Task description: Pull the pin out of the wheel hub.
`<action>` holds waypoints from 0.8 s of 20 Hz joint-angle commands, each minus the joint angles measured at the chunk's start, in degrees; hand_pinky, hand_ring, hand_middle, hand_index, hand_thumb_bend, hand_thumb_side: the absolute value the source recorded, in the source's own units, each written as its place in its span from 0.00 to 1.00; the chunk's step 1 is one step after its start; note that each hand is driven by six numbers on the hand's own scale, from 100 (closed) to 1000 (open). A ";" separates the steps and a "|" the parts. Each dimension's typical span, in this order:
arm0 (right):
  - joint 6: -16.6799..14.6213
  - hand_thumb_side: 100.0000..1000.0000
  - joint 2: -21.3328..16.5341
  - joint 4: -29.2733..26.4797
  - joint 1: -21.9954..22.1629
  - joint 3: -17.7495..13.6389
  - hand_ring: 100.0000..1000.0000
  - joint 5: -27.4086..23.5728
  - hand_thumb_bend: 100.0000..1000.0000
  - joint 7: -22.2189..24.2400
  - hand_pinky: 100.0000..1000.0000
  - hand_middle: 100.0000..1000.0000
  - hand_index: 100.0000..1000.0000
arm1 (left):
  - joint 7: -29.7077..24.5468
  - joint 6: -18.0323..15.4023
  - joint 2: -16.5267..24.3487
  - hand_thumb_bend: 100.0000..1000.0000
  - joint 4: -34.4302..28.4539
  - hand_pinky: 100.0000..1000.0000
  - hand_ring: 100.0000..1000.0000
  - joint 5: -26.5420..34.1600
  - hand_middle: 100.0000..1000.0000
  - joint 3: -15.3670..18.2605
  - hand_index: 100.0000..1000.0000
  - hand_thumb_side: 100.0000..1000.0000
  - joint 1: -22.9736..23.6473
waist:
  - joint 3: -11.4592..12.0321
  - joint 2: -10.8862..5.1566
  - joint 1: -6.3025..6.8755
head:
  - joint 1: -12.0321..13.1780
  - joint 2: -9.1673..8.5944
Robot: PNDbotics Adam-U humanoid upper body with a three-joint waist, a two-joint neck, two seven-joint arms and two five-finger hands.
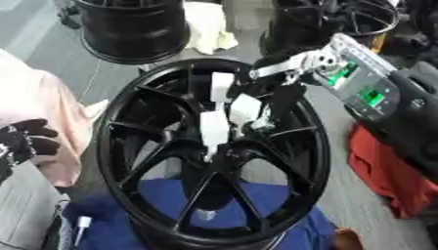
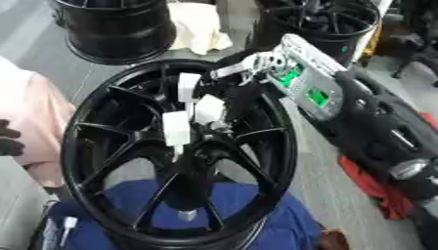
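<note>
R hand at the hub of the black wheel, black fingers down near the center.

Black wheel (image 1: 120,146) lies flat on a blue cloth (image 1: 128,229), spokes running to the hub (image 1: 224,157) in the middle. R hand (image 1: 229,108) comes in from upper right, arm w/ green-lit panel (image 1: 363,85) over the rim; its fingers (image 1: 214,128) point down onto the hub, close together, narrow. Can't tell if they hold the pin, pin itself not made out. L hand (image 1: 21,141) shows at left edge, dark fingers curled, holding nothing. Two more black wheels (image 1: 133,29) stand behind, w/ a pale cloth (image 1: 209,29) between. Red cloth (image 1: 389,171) at right, small white thing (image 1: 83,225) on the blue cloth at lower left.
</note>
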 commanded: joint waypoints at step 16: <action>-0.29 0.10 0.30 -0.29 -1.19 -1.53 0.57 2.74 0.08 0.06 0.59 0.60 0.73 | -0.08 0.06 0.79 0.00 -1.29 0.77 0.72 0.06 0.71 -0.11 0.88 0.71 -0.74 | 0.17 -0.45 0.36 | -0.21 0.03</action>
